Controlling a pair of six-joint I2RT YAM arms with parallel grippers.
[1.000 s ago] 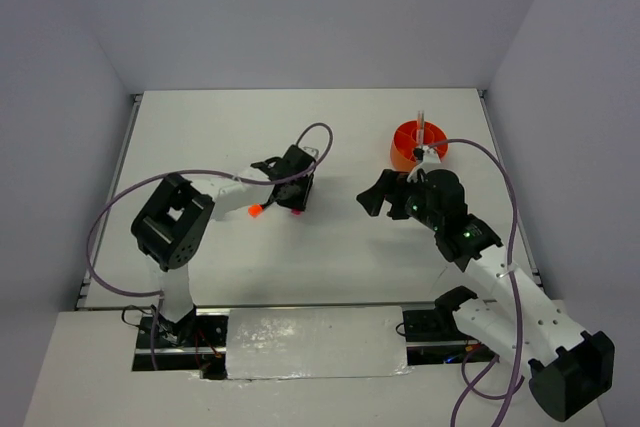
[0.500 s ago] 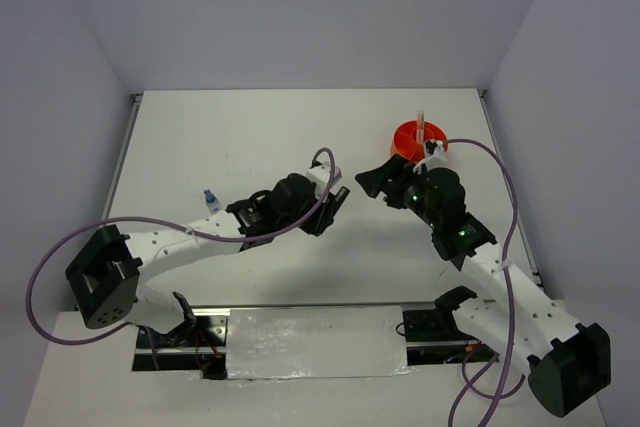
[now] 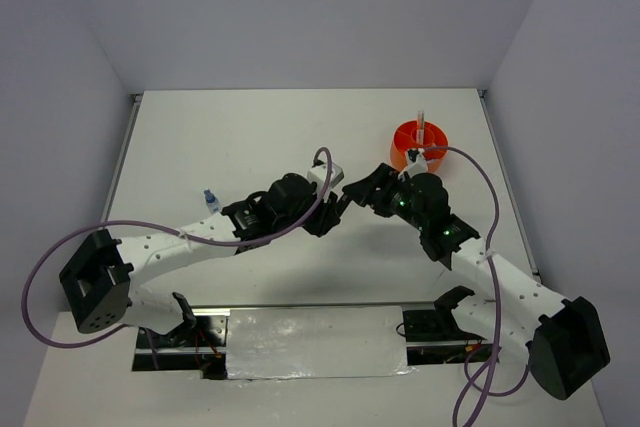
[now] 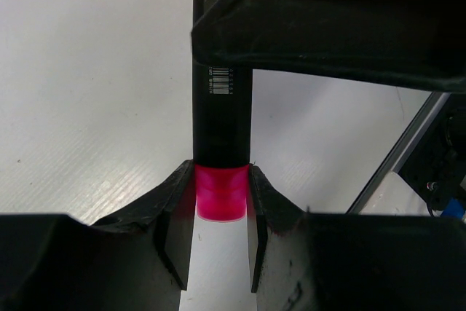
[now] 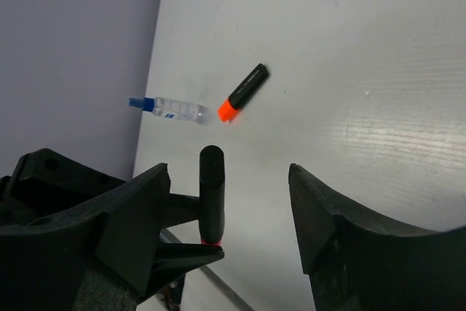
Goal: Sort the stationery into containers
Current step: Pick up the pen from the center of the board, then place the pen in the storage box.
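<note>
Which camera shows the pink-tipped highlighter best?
Left wrist view: the pink-tipped highlighter sits large and centred, its pink end clamped between the left arm's fingers. The right wrist view shows mainly its black barrel, small. In the top external view it cannot be made out.

A white worktop (image 3: 220, 137) fills the middle of the top view, and the wrist views show a faint grain on its surface. Pale grey-violet walls (image 3: 300, 7) rise along its far, left and right sides. A thin metal rail (image 3: 108, 197) runs down the worktop's left edge and a second rail (image 3: 499, 147) down its right edge. At bottom centre a glossy white panel (image 3: 315, 342) lies across the near edge.
</note>
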